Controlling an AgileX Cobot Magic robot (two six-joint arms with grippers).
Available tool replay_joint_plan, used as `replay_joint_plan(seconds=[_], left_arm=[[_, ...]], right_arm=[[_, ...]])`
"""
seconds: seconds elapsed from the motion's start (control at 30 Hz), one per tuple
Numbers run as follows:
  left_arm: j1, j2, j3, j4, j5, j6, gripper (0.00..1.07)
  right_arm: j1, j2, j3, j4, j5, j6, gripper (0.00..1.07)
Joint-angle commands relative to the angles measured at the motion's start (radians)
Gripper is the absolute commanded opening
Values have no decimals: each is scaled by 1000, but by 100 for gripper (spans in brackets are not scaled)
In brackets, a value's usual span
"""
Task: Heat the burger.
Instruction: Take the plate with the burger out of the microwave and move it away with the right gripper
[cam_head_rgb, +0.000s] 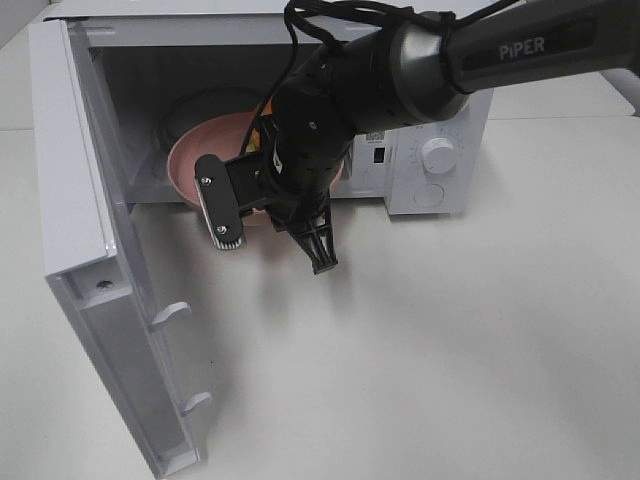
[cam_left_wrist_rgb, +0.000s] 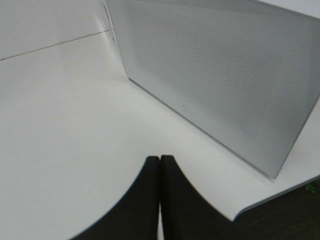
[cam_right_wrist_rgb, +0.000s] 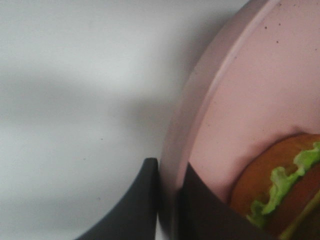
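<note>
Unloading step: right claw (cam_right_wrist_rgb: 167, 200) pinches plate (cam_right_wrist_rgb: 240, 115) rim, burger (cam_right_wrist_rgb: 280, 195) aboard, leaving microwave (cam_head_rgb: 440, 150) at twelve o'clock; next, set down.

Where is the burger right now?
On the pink plate that the right gripper grips by its rim, at the open microwave's mouth; the right wrist view shows the burger.

Lettuce-fringed burger (cam_right_wrist_rgb: 280, 195) on pink plate (cam_right_wrist_rgb: 240, 100)

Plate (cam_right_wrist_rgb: 235, 115): smooth matt pink w/ fine dark specks, looks ceramic. Burger (cam_right_wrist_rgb: 280, 190) bun glossy brown; lettuce frilly. Microwave (cam_head_rgb: 440, 150) smooth white plastic, door (cam_left_wrist_rgb: 210, 70) perforated mesh; counter (cam_head_rgb: 450, 350) matt white.
</note>
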Motion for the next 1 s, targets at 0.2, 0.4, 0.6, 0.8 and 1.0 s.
replay_joint_plan(seconds=[0.2, 0.4, 0.6, 0.8, 1.0], left_arm=[[1, -19, 2, 0, -13, -2, 0], [1, -19, 2, 0, -13, -2, 0], [1, -19, 2, 0, -13, -2, 0], [1, -19, 2, 0, -13, -2, 0], [1, -19, 2, 0, -13, -2, 0]], right_arm=[[25, -76, 58, -14, 34, -68, 0], [25, -144, 124, -16, 44, -71, 0], [25, -223, 238, -30, 44, -76, 0], [25, -295, 353, -71, 33, -76, 0], [25, -368, 469, -101, -4, -75, 0]])
